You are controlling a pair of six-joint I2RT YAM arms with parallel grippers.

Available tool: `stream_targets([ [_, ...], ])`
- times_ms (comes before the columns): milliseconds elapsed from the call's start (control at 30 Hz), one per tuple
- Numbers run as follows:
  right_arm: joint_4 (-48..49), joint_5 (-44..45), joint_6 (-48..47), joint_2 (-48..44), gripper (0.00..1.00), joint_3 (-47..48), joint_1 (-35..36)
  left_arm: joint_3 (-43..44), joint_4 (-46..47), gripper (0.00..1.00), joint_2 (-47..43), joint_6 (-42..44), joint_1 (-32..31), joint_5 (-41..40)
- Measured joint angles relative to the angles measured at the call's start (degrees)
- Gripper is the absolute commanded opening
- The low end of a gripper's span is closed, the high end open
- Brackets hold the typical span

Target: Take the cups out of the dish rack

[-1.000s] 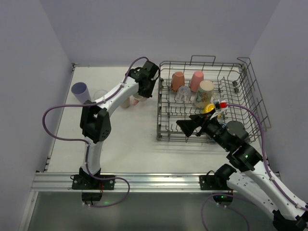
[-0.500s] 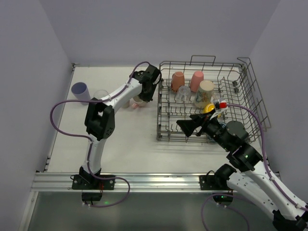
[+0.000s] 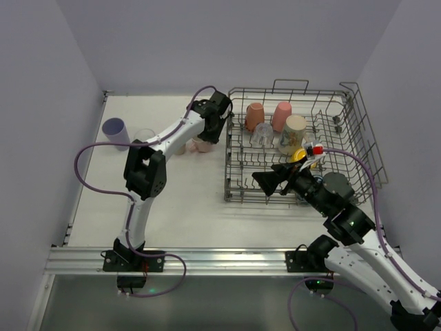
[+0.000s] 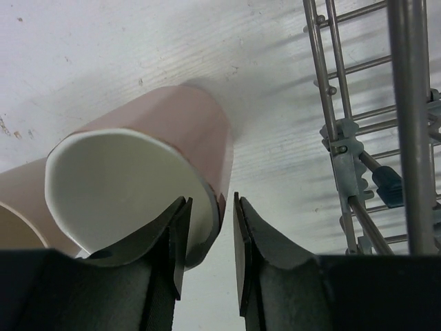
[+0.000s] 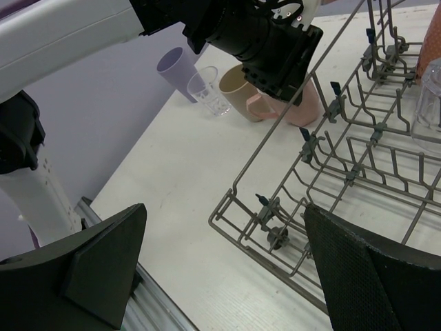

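Note:
The dish rack holds a salmon cup, a pink cup, a cream cup, a clear glass and a yellow cup. A pink mug stands on the table left of the rack. My left gripper points down over it. In the left wrist view the gripper straddles the mug's rim, one finger inside and one outside, with gaps to the wall. My right gripper is wide open and empty above the rack's near-left corner.
On the table left of the pink mug stand a beige cup, a clear glass and a lavender cup; all three show in the right wrist view, beige, glass, lavender. The rack's left wall is close to my left gripper.
My left arm's elbow has swung right and its gripper has shifted slightly toward the rack, staying over the pink mug. The right arm has not moved.

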Motion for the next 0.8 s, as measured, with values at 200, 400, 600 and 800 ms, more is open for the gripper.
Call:
stream_targets([
  [200, -0.22, 0.11, -0.09, 0.24, 0.99, 0.00, 0.00, 0.31, 0.02, 0.46, 0.00, 0.13, 0.00, -0.76],
  [400, -1.07, 1.42, -0.48, -0.11, 0.99, 0.04, 0.00, 0.33, 0.02, 0.56, -0.02, 0.09, 0.00, -1.42],
  [600, -5.01, 4.66, -0.70, -1.75, 0.99, 0.68, 0.00, 0.33, 0.00, 0.73, -1.05, 0.09, 0.00, -1.95],
  [800, -10.12, 12.13, -0.59, -2.86, 0.99, 2.23, 0.02, 0.98, 0.31, 0.89, -5.62, 0.07, 0.00, -1.81],
])
